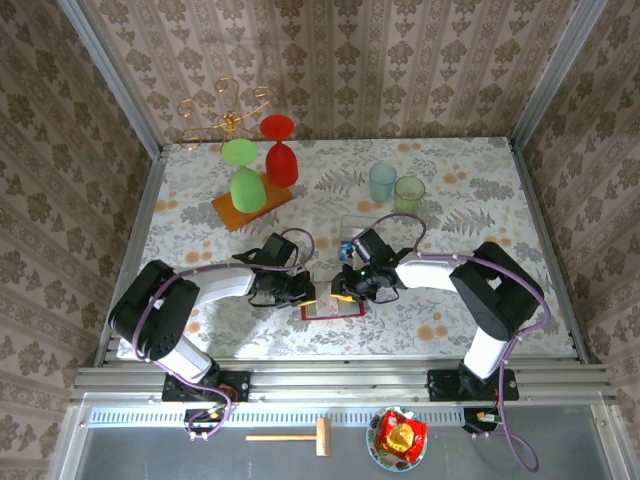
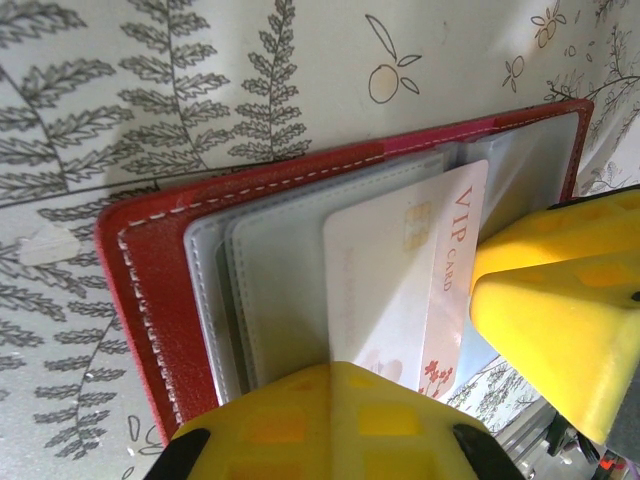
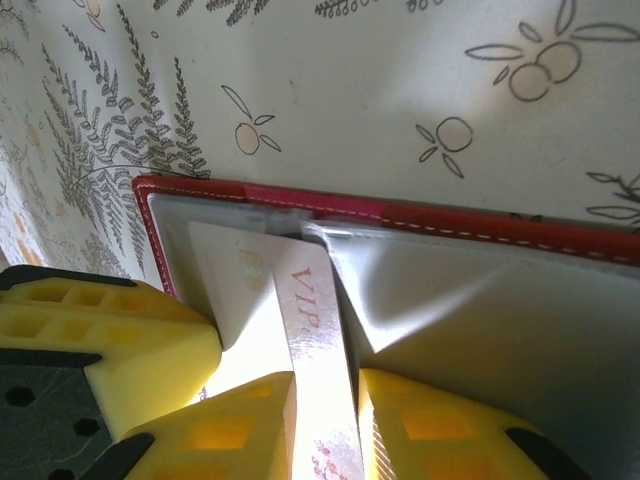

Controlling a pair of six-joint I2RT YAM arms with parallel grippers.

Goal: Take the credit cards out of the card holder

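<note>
The red card holder (image 1: pixel 330 312) lies open on the flowered tablecloth between my two grippers, its clear pockets (image 2: pixel 280 260) facing up. A pale pinkish card marked VIP (image 2: pixel 400 280) sticks partway out of a pocket. My right gripper (image 3: pixel 325 395) has a yellow finger on each side of that card (image 3: pixel 310 330) and is closing on it. My left gripper (image 2: pixel 350 372) is shut, its tips pressing down on the clear pockets beside the card. From above, the left gripper (image 1: pixel 298 290) and right gripper (image 1: pixel 348 288) nearly touch over the holder. A small blue flat piece (image 1: pixel 347 247) lies just behind the right gripper.
An orange board (image 1: pixel 250 208) at the back left carries a green glass (image 1: pixel 246 188) and a red glass (image 1: pixel 281 160), with a gold wire rack (image 1: pixel 226 112) behind. Two clear tumblers (image 1: pixel 395 186) stand at the back right. A wooden mallet (image 1: pixel 292 436) and a bowl (image 1: pixel 400 438) lie below the table edge.
</note>
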